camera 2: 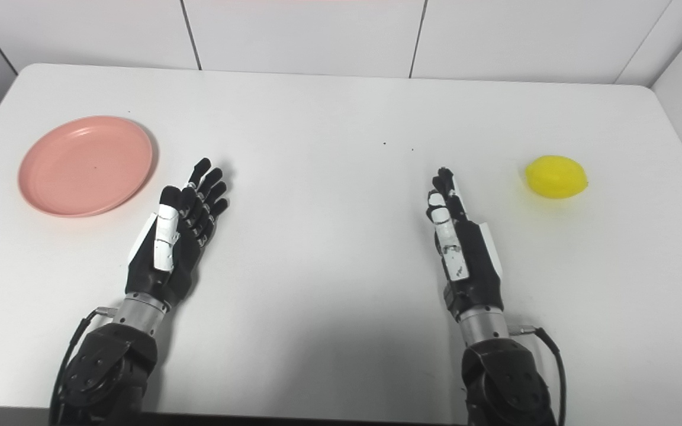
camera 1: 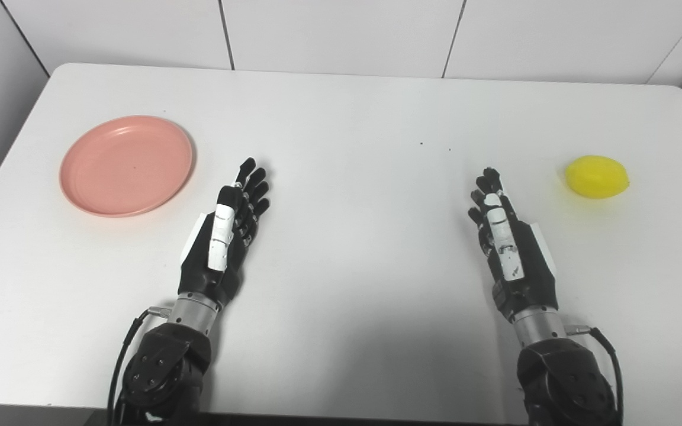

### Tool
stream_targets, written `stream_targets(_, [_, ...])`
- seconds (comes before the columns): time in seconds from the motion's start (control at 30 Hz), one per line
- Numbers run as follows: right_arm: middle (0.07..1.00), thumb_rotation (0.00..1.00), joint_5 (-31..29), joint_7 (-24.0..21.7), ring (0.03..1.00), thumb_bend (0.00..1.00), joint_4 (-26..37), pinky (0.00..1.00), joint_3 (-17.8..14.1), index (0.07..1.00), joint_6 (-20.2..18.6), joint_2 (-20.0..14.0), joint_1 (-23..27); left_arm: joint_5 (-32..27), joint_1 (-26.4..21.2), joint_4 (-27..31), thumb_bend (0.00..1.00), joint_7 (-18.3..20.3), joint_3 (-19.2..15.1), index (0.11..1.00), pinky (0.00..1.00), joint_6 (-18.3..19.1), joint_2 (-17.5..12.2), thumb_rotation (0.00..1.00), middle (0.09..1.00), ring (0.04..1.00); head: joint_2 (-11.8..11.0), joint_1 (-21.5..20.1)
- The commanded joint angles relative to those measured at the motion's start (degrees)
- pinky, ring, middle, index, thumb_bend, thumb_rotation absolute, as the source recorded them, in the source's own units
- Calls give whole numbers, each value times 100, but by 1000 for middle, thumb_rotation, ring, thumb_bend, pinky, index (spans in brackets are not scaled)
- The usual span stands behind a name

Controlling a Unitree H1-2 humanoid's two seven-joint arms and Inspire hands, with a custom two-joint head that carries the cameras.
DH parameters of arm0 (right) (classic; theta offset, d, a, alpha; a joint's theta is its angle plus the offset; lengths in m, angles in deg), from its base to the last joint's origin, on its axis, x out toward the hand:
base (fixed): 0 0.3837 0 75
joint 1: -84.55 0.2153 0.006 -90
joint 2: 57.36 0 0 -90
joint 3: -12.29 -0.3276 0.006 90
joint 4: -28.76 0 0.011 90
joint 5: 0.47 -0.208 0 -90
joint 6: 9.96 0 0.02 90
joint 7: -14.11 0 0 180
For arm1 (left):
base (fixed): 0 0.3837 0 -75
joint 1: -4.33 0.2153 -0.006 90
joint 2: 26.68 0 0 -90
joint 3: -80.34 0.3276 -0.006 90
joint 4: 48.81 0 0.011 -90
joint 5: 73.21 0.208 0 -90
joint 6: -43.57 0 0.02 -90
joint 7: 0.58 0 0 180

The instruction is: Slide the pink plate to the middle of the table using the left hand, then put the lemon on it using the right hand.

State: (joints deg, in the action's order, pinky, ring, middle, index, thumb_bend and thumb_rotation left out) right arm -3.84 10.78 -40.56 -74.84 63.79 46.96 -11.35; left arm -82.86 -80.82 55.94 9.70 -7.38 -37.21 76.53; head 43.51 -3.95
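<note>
While both arms are reaching in from the bottom edge of the frame, the left hand (camera 1: 227, 236) is resting low over the white counter (camera 1: 353, 248) with its fingers (camera 1: 252, 186) stretched out straight and slightly spread, holding nothing. The pink plate (camera 1: 126, 165) is lying flat at the upper left of the frame, up and to the left of those fingertips and just beside them, not touching; it is sitting well off the middle of the counter, so step 1 of the task is not yet done. Being round, the plate is offering no long axis to line up with. The left hand is plainly the nearer of the 2 hands to it, and a push toward the centre of the frame would likely have to start from the plate's far left rim or from a press on its top.

At the right of the frame, the right hand (camera 2: 460, 236) is waiting edge-on, fingers extended and empty. The lemon (camera 2: 556, 176) is lying up and to the right of it, its long axis running roughly left to right across the picture, near but apart.
</note>
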Motion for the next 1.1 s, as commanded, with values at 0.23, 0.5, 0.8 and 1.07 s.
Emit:
stream_targets(0.23, [1000,904,228,63,1000,564,-268,1000,30,1000,766,45,134,-46,6,-332,744,221,-42,1000,1000,-719,-193,1000,1000,1000,-269,-153])
stream_targets(0.5, [1000,872,355,106,1000,576,-600,1000,-15,1000,1136,60,188,-77,-13,-584,747,296,-39,1000,1000,-987,-196,1000,1000,1000,-488,-164])
stream_targets(0.8, [1000,911,533,231,1000,577,-853,1000,-46,1000,1473,11,280,-93,-130,-931,750,444,-9,1000,1000,-1289,-276,1000,1000,1000,-711,-153])
stream_targets(1.07, [1000,912,469,136,1000,573,-898,1000,-98,1000,1636,-81,212,-9,-135,-1190,746,423,39,1000,1000,-1552,-268,1000,1000,1000,-1079,431])
